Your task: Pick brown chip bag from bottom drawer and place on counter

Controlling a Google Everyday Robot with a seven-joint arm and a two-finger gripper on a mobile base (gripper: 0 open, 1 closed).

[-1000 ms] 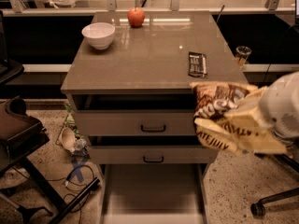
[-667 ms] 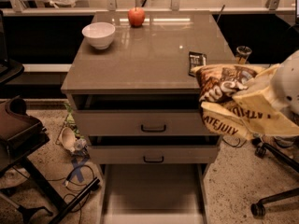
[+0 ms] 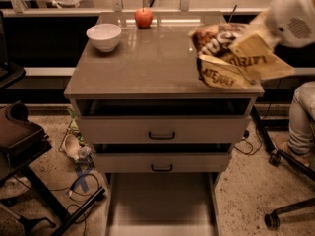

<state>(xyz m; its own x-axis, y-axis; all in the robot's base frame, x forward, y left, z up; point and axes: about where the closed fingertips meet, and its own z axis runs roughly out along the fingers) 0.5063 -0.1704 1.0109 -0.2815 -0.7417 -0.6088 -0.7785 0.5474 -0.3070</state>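
High front view; gripper (image 3: 257,58) upper right

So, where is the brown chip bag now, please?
In the camera view, the brown chip bag is over the right edge of the counter, by the gripper at upper right, right of the white bowl.

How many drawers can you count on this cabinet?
3: top drawer and middle drawer, stacked under the counter; bottom drawer pulled out below them. The gripper hangs over the counter's right side.

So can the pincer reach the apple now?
Probably not yet. The pincer, above the counter at its right edge, looks busy with the brown chip bag; the way to the apple is otherwise open.
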